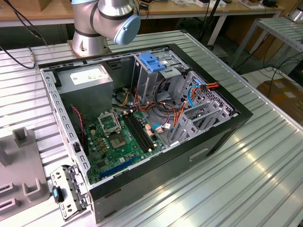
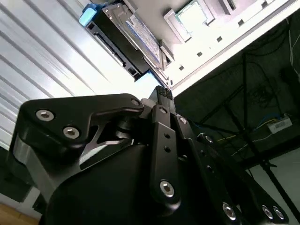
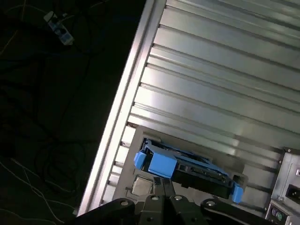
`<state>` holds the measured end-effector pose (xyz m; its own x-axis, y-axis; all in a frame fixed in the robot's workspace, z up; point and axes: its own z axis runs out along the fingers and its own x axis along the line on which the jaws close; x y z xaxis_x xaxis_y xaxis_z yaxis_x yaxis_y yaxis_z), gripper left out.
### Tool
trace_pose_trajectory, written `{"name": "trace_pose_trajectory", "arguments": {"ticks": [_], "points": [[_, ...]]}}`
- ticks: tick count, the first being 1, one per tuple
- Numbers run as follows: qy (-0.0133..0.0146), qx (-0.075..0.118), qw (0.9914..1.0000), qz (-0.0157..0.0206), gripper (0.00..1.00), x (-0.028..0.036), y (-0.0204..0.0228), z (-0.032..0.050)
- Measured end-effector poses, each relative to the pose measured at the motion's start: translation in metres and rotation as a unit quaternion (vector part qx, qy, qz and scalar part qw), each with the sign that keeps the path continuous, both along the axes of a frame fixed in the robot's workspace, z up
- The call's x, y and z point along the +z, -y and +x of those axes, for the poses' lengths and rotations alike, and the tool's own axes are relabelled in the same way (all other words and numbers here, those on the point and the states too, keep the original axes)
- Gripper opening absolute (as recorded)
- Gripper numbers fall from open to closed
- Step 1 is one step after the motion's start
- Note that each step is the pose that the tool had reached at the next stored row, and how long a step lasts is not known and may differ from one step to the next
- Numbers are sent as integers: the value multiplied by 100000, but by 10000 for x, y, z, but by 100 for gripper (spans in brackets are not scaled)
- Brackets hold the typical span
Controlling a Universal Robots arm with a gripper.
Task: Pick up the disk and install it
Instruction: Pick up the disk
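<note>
The disk lies flat near the counter edge in the first wrist view, blue-railed end facing the gripper at its 12 o'clock, likely staged for an end-on grab, not yet in the drive cage; fingers are shut, not pinching it.

At the top of the exterior view, the arm shows silver-grey cylindrical joints, one closed by a round pale-blue cap, above a round silver base. In the second wrist view, the gripper is matte black, built of angular linkage plates studded with round silver screw heads.
</note>
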<state>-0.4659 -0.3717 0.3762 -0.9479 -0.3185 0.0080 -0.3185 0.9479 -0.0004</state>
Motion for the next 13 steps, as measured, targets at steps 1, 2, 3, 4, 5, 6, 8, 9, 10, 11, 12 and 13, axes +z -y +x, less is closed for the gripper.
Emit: {"name": "trace_pose_trajectory", "arguments": {"ticks": [1,2,3,4,5,6,8,9,10,11,12,13], "points": [[-1,1788,99984,0,11,0,0,0],[4,3841,99926,1,11,0,0,0],[1,4640,99892,-1,11,0,0,0],[2,5202,99865,0,11,0,0,0],[2,5820,99830,1,11,-1,0,0],[4,6711,99775,1,11,-2,0,1],[-1,8563,99633,1,11,-3,0,1],[-5,9537,99544,-3,11,-3,0,1],[-3,10922,99402,0,11,-4,0,1],[-5,12194,99254,0,11,-5,0,1],[-1,13082,99141,0,11,-6,0,1],[-1,14840,98893,2,11,-7,0,1]]}}
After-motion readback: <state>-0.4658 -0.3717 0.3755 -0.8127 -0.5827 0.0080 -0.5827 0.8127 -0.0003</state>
